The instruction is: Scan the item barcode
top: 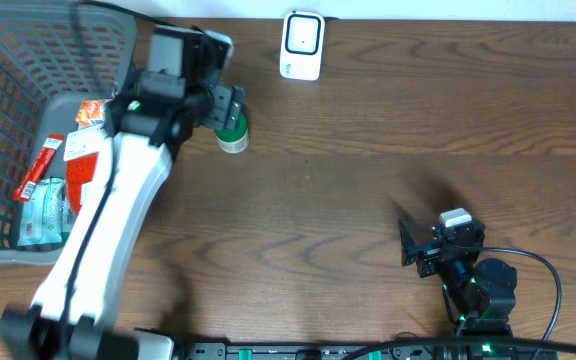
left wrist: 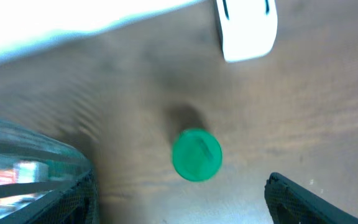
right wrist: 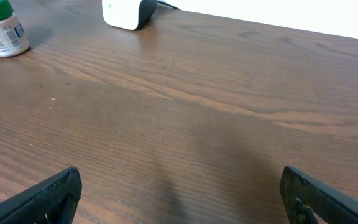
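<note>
The item, a small white bottle with a green cap (top: pixel 233 132), stands upright on the wooden table just right of the basket. In the left wrist view its green cap (left wrist: pixel 196 155) lies ahead of the fingertips and touches neither of them. My left gripper (top: pixel 224 106) (left wrist: pixel 179 200) hovers over it, open, holding nothing. The white barcode scanner (top: pixel 302 45) (left wrist: pixel 247 28) sits at the table's far edge. My right gripper (top: pixel 406 243) (right wrist: pixel 179 193) rests low at the near right, open and empty; from there the bottle (right wrist: pixel 2 28) and scanner (right wrist: pixel 126 12) show far off.
A grey plastic basket (top: pixel 28 130) (left wrist: pixel 17 162) at the left holds several packets, red and green ones among them. The left arm's white link (top: pixel 108 220) stretches across the table beside it. Bare wood lies between the bottle and the right arm.
</note>
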{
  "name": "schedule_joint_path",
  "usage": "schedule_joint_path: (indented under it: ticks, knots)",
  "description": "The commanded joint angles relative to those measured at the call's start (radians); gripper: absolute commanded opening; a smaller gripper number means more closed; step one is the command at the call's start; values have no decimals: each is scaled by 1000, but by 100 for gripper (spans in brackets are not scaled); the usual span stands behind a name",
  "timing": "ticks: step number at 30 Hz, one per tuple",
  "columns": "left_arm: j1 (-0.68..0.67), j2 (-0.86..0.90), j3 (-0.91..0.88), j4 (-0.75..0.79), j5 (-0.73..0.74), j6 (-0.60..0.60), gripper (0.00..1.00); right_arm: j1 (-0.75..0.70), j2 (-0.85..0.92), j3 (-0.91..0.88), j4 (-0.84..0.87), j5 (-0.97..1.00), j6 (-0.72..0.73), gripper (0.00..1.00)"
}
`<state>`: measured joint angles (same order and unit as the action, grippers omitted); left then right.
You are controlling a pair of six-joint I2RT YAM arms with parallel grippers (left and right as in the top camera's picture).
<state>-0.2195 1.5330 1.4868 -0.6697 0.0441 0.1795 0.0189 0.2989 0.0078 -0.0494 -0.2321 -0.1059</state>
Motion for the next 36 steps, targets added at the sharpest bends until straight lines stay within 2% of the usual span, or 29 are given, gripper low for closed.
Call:
schedule_joint_path:
  ticks: [1, 7, 11, 14, 20, 28, 36]
  knots:
    - [0, -147, -2, 40, -91, -5, 87, 7, -4, -2, 0, -1, 14, 99]
    - [61, -309, -2, 153, -311, 26, 87, 7, -4, -2, 0, -1, 15, 99]
    - [204, -338, -2, 151, -326, 51, 87, 7, -4, -2, 0, -1, 15, 99]
    - [339, -319, -2, 125, -312, 22, 87, 7, -4, -2, -3, -1, 15, 99]
    - [505, -236, -2, 92, -182, 20, 87, 7, -4, -2, -4, -1, 15, 99]
    - [578, -26, -2, 72, -175, 39, 87, 7, -4, -2, -6, -1, 15, 99]
    - [584, 139, -2, 82, -331, 166, 87, 7, -4, -2, -7, -1, 15, 99]
